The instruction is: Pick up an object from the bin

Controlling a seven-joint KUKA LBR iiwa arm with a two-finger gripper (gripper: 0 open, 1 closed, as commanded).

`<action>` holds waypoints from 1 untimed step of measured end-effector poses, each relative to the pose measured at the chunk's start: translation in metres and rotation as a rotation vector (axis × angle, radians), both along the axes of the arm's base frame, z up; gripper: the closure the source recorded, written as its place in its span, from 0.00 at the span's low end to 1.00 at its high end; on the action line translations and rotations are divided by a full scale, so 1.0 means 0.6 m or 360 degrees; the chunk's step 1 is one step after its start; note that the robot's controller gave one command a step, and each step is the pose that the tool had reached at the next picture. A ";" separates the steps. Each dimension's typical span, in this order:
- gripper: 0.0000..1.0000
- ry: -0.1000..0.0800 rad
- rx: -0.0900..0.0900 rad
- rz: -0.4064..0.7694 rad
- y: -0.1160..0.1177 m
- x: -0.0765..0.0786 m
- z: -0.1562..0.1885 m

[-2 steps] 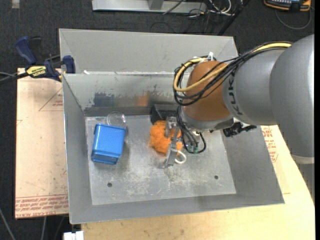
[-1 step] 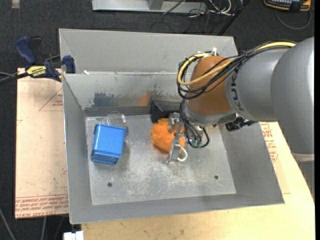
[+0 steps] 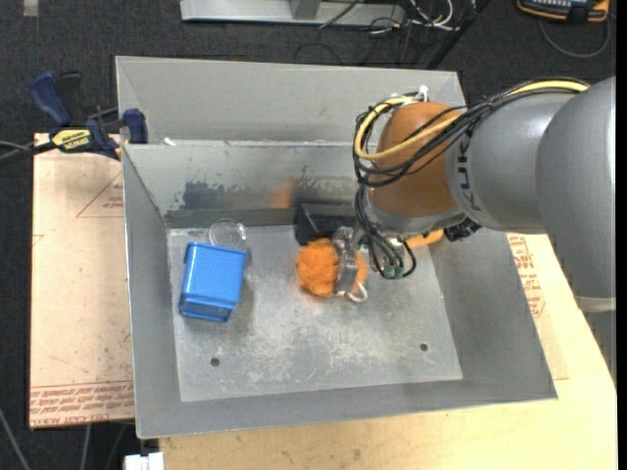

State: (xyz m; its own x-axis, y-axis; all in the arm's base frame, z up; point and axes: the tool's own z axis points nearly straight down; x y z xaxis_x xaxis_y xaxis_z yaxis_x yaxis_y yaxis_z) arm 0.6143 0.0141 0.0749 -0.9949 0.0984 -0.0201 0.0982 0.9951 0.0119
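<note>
My gripper [image 3: 350,280] hangs low in the middle of the bin, its metal fingers over the right part of a fuzzy orange ball [image 3: 315,267]. The ball rests on the bin floor and touches or nearly touches the fingers; it is not clearly between them. A black flat object [image 3: 318,220] lies just behind the ball against the back wall, partly hidden by the wrist. To the left, a blue box-shaped block [image 3: 211,281] lies on the floor, with a clear plastic cup [image 3: 227,233] behind it.
The arm with its orange cover and cables reaches in from the right and hides the bin's right rear part. Bare floor stretches across the front and right of the bin.
</note>
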 end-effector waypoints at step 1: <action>1.00 0.0000 0.0000 0.0000 0.000 0.000 0.000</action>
